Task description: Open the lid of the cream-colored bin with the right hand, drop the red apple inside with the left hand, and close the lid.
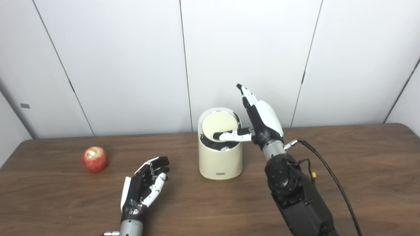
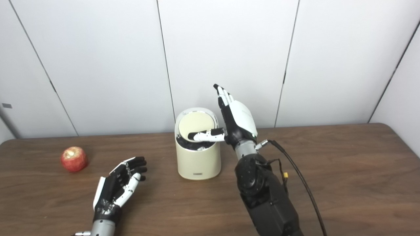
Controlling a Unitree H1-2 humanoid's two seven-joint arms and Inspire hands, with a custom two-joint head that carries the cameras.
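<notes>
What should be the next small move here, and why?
Probably the right hand should open the lid with its thumb. The lid of the cream-colored bin is still closed, with the thumb of the right hand resting across it, while the apple lies untouched on the table and the left hand is open and holds nothing.
</notes>
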